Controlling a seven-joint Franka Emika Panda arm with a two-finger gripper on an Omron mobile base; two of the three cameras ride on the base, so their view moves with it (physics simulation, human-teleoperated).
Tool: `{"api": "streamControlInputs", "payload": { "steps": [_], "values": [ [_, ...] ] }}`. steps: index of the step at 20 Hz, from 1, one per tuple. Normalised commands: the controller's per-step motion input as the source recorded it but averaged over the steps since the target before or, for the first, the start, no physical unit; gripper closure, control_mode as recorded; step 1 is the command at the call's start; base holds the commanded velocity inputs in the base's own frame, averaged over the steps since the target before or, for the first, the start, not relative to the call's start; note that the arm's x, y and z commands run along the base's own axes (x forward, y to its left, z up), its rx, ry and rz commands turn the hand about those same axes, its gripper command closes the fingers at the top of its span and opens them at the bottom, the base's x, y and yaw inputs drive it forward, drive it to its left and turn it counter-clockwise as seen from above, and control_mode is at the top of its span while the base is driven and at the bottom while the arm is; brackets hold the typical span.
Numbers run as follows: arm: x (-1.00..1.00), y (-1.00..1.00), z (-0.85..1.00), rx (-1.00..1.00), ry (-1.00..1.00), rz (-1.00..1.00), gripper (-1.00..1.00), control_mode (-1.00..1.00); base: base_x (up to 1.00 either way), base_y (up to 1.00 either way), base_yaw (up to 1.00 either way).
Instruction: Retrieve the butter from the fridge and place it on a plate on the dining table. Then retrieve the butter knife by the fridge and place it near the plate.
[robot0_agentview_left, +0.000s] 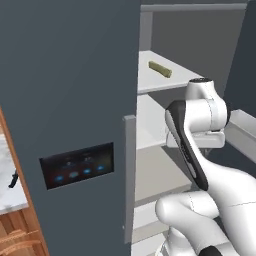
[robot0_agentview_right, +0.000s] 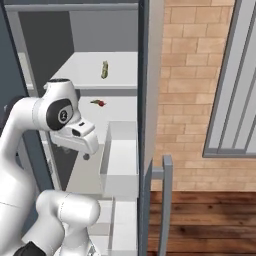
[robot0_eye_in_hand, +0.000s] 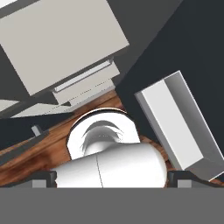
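The butter (robot0_agentview_left: 160, 69) (robot0_agentview_right: 104, 69), a slim olive-yellow stick, lies on the upper pale shelf inside the open fridge (robot0_agentview_left: 70, 100). My gripper (robot0_eye_in_hand: 111, 180) (robot0_agentview_right: 75, 151) hangs in front of the fridge, well below that shelf and pointing down. It is open, its two dark fingertips (robot0_eye_in_hand: 43, 178) wide apart with nothing between them. A small dark thing that looks like the butter knife (robot0_agentview_left: 12, 180) lies on the marble counter left of the fridge. The plate and the dining table are out of view.
The fridge's left door (robot0_agentview_left: 75, 165) with its black lit panel is shut. The right door stands open, its white bins (robot0_agentview_right: 120, 155) and long handle (robot0_agentview_right: 167, 200) close beside my arm. A small red item (robot0_agentview_right: 98, 103) sits on the lower shelf. Brick wall and window lie right.
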Motion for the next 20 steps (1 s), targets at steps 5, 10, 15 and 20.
{"api": "streamControlInputs", "payload": {
  "steps": [5,10,15,20],
  "values": [
    [0.0,0.0,0.0,0.0,0.0,0.0,-1.0,1.0,0.61,-0.22,0.02],
    [0.0,0.0,0.0,0.0,0.0,0.0,-1.0,1.0,0.67,-0.3,0.04],
    [0.16,-0.09,0.0,0.01,0.0,0.01,-1.0,-1.0,0.06,-0.07,0.02],
    [0.24,-0.03,0.0,0.0,0.0,0.01,-1.0,-1.0,0.0,0.0,0.0]
  ]
}}
